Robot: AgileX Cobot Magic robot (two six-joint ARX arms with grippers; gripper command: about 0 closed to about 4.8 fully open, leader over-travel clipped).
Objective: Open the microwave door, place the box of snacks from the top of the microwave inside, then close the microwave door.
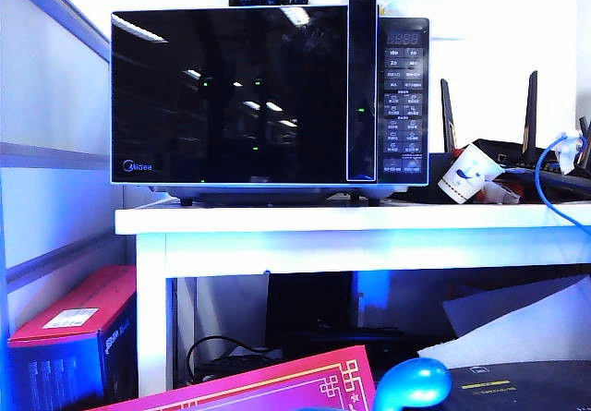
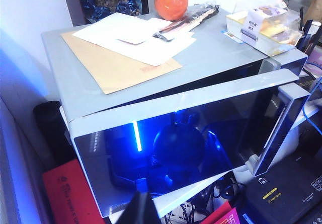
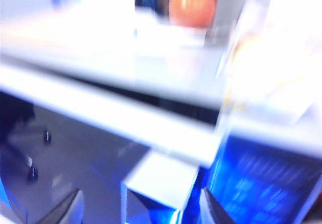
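my right claw (image 3: 138,206) is released, its fingers spread, just before the microwave door (image 2: 176,148), which is a little ajar. the box of snacks (image 2: 261,26) sits on top of the microwave (image 2: 211,58), above and beyond this claw; i judge it light and easy to crush, so i would take it by its long sides. my left claw (image 2: 138,211) is shut on nothing.

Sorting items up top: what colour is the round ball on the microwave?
Orange ball; the left wrist view shows it best, atop the microwave.

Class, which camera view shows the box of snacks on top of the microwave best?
The left wrist view: the box of snacks lies sharp and whole on the microwave top. The right wrist view gives only a washed-out blur of it; in the exterior view it cannot be made out.
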